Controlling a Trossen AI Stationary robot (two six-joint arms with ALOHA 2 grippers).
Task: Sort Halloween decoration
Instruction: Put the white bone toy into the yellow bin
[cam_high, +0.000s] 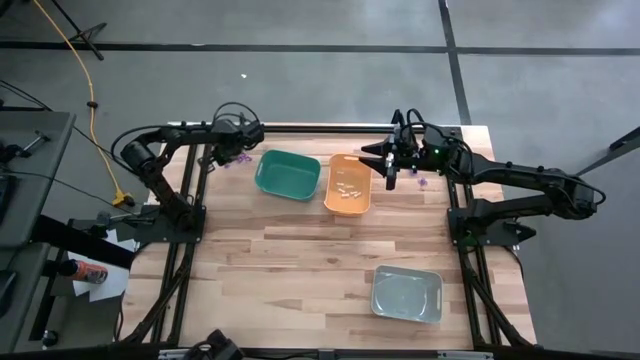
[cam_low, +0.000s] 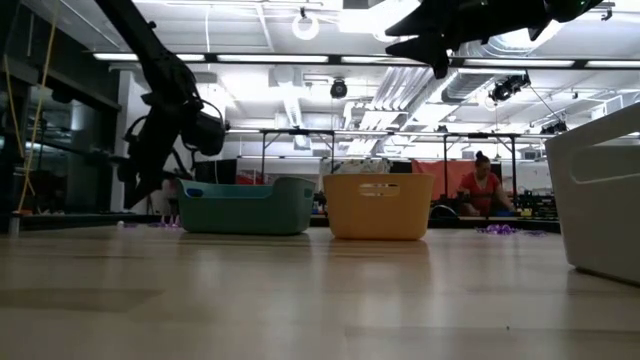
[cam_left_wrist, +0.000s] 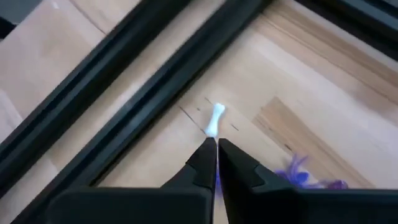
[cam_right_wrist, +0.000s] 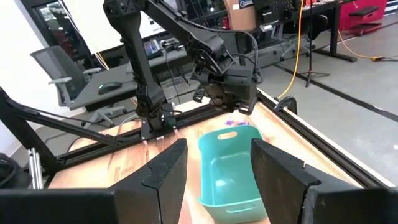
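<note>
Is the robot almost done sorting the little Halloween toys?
Not yet. Some whitish trinkets already lie in the orange bin. Right now the left end effector is shut and empty above a small white bone trinket at the table's far left corner. Purple trinkets are loose beside it, and more purple ones lie near the open right end effector, so sorting remains.

- The table (cam_high: 300, 260) is light wood in planks, smooth, with visible grain and a soft shine.
- The green bin (cam_high: 287, 174), orange bin (cam_high: 349, 186) and grey bin (cam_high: 407, 294) look like smooth matt plastic.
- The white bone trinket (cam_left_wrist: 215, 119) looks like smooth plastic.
- The left gripper (cam_left_wrist: 217, 163) has matt black fingers.
</note>
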